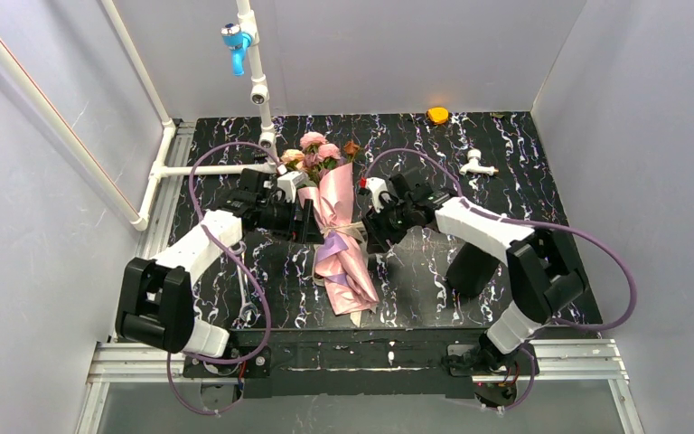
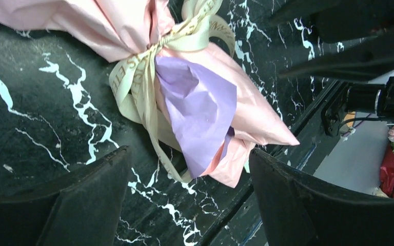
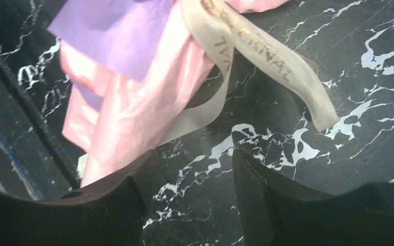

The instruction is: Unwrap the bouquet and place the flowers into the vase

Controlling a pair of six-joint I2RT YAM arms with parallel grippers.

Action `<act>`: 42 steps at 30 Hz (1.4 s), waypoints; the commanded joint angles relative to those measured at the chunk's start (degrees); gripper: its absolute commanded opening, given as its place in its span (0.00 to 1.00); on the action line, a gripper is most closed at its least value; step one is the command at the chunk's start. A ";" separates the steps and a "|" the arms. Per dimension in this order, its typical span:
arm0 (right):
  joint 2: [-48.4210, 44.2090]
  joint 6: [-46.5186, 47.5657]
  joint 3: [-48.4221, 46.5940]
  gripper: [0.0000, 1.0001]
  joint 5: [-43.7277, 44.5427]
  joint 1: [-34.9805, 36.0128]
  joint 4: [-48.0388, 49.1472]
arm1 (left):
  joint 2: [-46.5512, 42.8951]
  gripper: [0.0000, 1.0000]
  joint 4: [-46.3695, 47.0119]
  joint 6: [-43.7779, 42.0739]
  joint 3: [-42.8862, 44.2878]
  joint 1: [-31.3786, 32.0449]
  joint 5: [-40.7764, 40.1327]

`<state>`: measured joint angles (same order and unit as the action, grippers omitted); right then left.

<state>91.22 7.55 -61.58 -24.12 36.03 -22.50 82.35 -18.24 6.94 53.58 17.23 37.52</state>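
The bouquet (image 1: 339, 244) lies on the black marbled table, a pink paper cone with lilac lining (image 2: 205, 102), its point toward the arms. Pink and rusty flowers (image 1: 316, 149) stick out at the far end. A beige ribbon (image 1: 348, 231) is tied around its middle, and its loose tails (image 3: 267, 56) trail on the table. My left gripper (image 1: 307, 217) is low beside the cone's left side, open, with wrapping and ribbon in view between its fingers (image 2: 189, 150). My right gripper (image 1: 372, 231) sits at the cone's right side, open with a narrower gap (image 3: 194, 151) and nothing in it. A black cylinder, apparently the vase (image 1: 468, 269), stands under my right forearm.
An orange disc (image 1: 437, 115) and a small white fitting (image 1: 477, 163) lie at the far right of the table. A white pipe frame (image 1: 158, 172) with a blue valve (image 1: 235, 41) runs along the left. Grey walls enclose three sides.
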 commanded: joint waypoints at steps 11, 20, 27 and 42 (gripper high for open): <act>9.19 -2.78 -5.35 0.53 1.64 0.52 8.22 | 1.37 0.57 3.69 0.69 -4.58 -1.19 -3.66; 11.94 -1.84 -5.76 0.42 3.44 0.62 9.05 | 3.80 0.39 0.58 -1.02 -3.73 -1.24 -6.12; 12.59 -1.67 -5.51 0.40 3.07 0.62 9.09 | 5.04 0.34 -1.27 -2.18 -3.83 -1.29 -5.16; 16.26 0.47 -8.05 0.49 0.93 0.76 7.68 | 9.26 0.34 -4.19 -3.20 -1.74 0.38 -5.43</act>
<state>105.86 6.39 -66.54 -22.85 36.51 -14.96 90.37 -19.97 4.91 49.67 16.49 31.99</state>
